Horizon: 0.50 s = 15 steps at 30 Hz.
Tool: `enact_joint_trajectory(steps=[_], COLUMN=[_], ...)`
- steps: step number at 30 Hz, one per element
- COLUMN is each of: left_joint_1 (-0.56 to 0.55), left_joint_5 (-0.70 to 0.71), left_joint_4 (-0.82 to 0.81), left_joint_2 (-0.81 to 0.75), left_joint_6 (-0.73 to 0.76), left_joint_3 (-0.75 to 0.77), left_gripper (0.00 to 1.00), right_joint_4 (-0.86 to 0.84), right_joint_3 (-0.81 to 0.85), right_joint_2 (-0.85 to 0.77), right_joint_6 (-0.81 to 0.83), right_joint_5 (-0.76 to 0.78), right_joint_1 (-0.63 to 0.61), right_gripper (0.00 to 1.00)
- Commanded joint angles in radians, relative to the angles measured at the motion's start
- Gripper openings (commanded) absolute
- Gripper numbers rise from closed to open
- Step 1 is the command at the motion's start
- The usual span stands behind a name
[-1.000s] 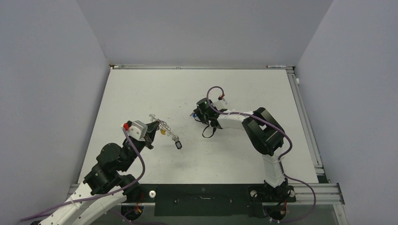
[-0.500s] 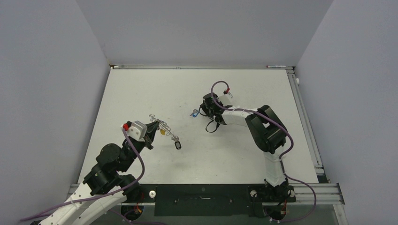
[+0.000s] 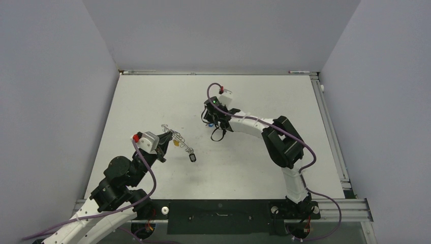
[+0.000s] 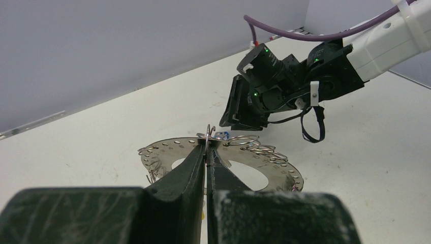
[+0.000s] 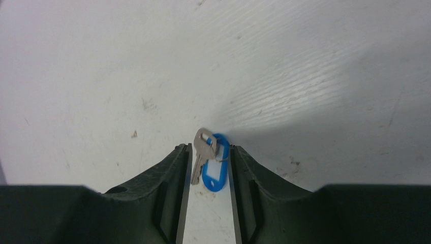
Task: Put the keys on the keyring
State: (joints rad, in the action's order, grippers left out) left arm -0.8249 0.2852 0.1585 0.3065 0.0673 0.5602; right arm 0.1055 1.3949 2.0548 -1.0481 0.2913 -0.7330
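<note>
While the white table (image 3: pixel 152 96) spread wide beneath both arms, the left gripper (image 4: pixel 206 150) was clamped tight on the near rim of the flat, perforated, silvery metal keyring (image 4: pixel 264 170), apparently raised off the surface. Well apart, the right gripper (image 5: pixel 209 152) stood partly open, straddling a small silver key (image 5: pixel 202 146) with its blue plastic tag (image 5: pixel 216 174), both lying on the table. Pickup looked like the step in hand. Next, the fingers would need to close squarely, lift, and carry the key across.
</note>
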Motion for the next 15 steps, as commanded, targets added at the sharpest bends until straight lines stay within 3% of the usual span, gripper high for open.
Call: enact_joint_trajectory(steps=[1, 6, 15], left_joint_1=[-0.010, -0.010, -0.011], left_joint_5=[0.012, 0.008, 0.021], left_joint_4=[-0.067, -0.068, -0.069], left_joint_2=[-0.007, 0.002, 0.006], left_joint_6=[0.002, 0.003, 0.008], left_joint_3=[0.010, 0.012, 0.009], left_gripper=[0.00, 0.00, 0.00], right_joint_4=[0.205, 0.343, 0.450], right_joint_3=[0.200, 0.328, 0.445], right_joint_2=[0.052, 0.121, 0.225], right_joint_6=[0.397, 0.674, 0.831], right_joint_5=[0.045, 0.002, -0.023], right_joint_1=[-0.014, -0.028, -0.041], right_gripper=[0.31, 0.31, 0.30])
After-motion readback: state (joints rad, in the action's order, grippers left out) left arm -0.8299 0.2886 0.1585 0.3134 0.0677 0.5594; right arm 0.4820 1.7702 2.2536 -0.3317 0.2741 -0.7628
